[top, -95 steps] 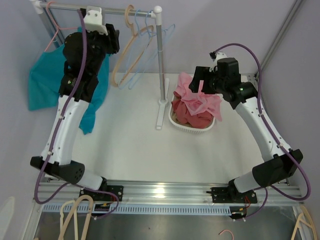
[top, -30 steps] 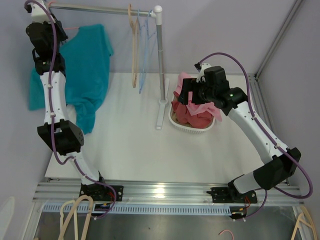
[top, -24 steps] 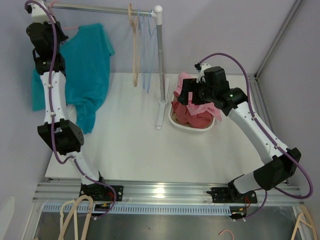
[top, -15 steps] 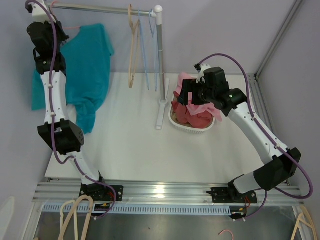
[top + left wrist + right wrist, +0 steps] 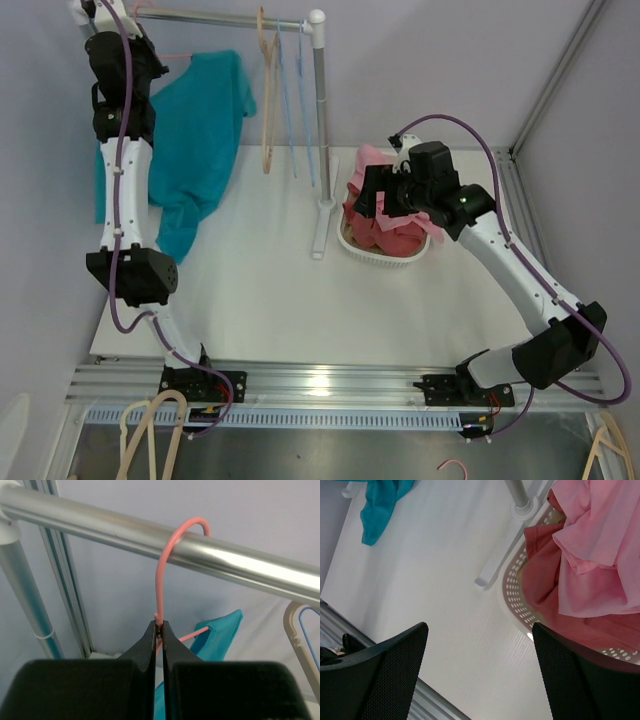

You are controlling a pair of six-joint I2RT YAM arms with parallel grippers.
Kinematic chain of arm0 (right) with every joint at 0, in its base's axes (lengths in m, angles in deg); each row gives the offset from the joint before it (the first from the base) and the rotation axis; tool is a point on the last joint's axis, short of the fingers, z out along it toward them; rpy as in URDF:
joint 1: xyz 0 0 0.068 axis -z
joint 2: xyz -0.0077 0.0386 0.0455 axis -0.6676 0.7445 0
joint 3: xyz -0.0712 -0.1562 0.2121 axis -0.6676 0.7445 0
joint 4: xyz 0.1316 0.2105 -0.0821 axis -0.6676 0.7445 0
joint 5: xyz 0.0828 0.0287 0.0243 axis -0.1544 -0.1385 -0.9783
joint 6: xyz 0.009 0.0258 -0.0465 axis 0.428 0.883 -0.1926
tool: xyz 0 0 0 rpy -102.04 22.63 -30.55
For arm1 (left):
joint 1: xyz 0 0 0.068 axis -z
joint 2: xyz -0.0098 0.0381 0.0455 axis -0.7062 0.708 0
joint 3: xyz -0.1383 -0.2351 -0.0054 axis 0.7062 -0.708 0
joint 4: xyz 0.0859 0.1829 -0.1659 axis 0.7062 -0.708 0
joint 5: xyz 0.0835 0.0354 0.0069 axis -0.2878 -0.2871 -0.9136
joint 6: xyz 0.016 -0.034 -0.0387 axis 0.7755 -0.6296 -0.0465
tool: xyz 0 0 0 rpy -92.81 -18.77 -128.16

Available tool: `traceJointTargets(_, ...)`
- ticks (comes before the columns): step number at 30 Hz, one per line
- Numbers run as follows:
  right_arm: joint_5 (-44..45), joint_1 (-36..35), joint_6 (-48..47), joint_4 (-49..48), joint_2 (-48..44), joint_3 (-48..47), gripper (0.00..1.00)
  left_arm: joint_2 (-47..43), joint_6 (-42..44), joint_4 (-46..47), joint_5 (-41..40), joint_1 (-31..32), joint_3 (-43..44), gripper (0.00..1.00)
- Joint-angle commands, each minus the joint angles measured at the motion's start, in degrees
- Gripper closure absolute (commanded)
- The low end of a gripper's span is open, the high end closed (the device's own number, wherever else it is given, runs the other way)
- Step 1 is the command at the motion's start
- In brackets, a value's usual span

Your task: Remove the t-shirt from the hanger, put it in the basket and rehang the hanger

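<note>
T-shirt (image 5: pixel 197 125) on pink hanger (image 5: pixel 159 587), left claw (image 5: pixel 159 626) pinching it

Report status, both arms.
Left pincer shut on pink hanger, hooked over rail. Right pincer open near laundry basket. Teal t-shirt on hanger; spare hangers beside.

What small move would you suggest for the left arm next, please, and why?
Probably raise the left gripper slightly: it is shut on the neck of the thin pink hanger, whose hook sits over the silver metal rail, the teal t-shirt hanging from it.
</note>
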Motion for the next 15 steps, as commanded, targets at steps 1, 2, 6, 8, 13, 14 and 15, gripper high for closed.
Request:
traceJointTargets(1,-1.32,-0.45,0.63,-2.52,-2.90,0.64,0.10,-2.65,-2.48,-1.52,-3.62,2.54,2.41,0.99)
traceJointTargets(2,-1.32,-0.54,0.63,-2.52,-3.07,0.82,0.10,-2.73,-2.75,-1.87,-3.89,2.89,2.41,0.99)
traceJointTargets(6,-1.23,-0.54,0.89,-2.87,-4.39,1.87,0.10,-3.17,-5.02,-3.63,-6.26,5.62,1.80,0.99)
traceJointTargets(8,-1.32,-0.62,1.07,-3.04,-5.01,2.40,0.10,-3.79,-5.65,-3.72,-6.96,8.15,0.84,0.99)
traceJointTargets(13,-1.32,-0.89,1.33,-3.31,-5.80,3.02,0.10,-4.58,-4.77,-2.75,-9.16,13.78,-1.45,0.99)
traceJointTargets(14,-1.32,-0.98,1.24,-3.39,-6.06,3.10,0.10,-4.58,-5.03,-2.93,-9.16,14.23,-1.37,0.99)
traceJointTargets(15,-1.23,-1.06,1.24,-3.40,-6.15,3.37,0.10,-4.58,-5.38,-3.02,-9.07,14.67,-1.37,0.99)
